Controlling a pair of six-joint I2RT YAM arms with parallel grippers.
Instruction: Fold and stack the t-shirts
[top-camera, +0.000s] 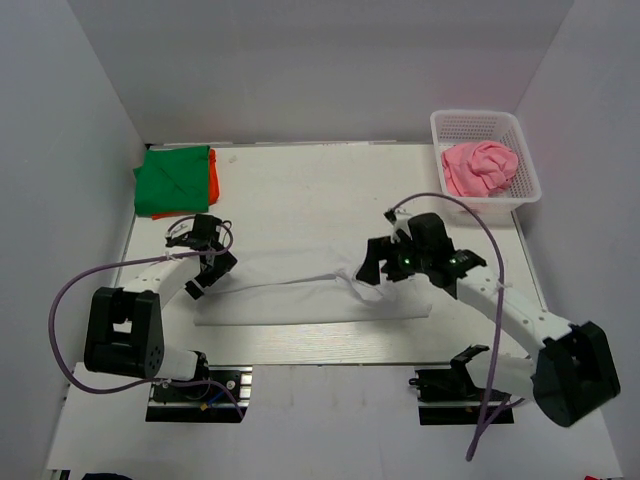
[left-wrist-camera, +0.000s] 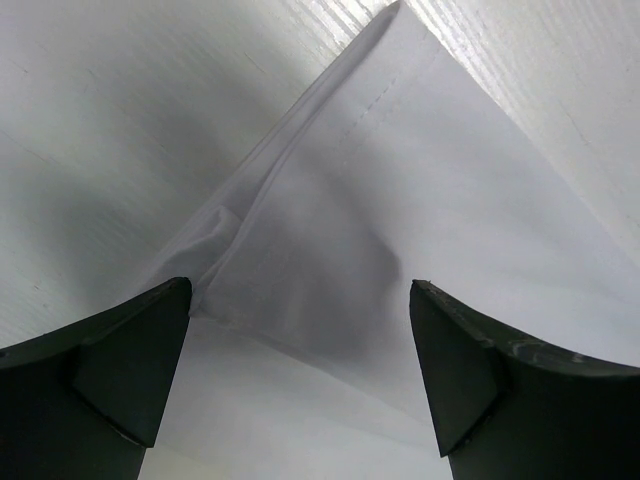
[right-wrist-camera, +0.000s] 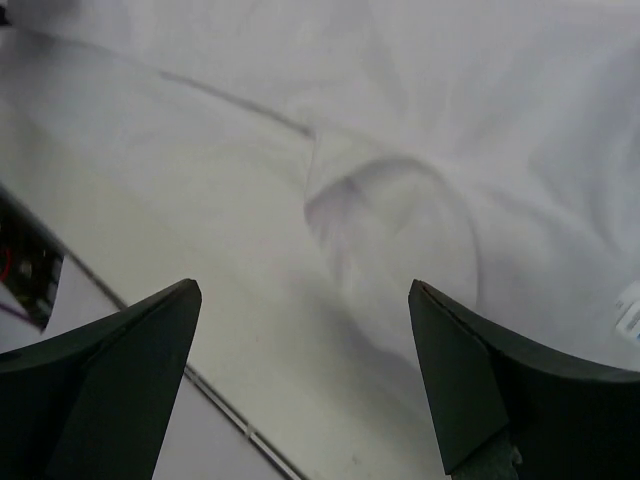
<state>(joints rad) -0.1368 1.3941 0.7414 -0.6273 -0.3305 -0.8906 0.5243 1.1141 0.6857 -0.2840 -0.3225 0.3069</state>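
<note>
White t-shirt (top-camera: 300, 298), long axis left-right

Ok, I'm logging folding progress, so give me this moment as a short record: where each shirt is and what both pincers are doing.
white t-shirt: long band mid-table, between the arms
green t-shirt: folded, atop orange t-shirt, far left corner
pink t-shirt: bunched in basket, far right
left pincer: open, over the white shirt's left end
right pincer: open, over its right part
</note>
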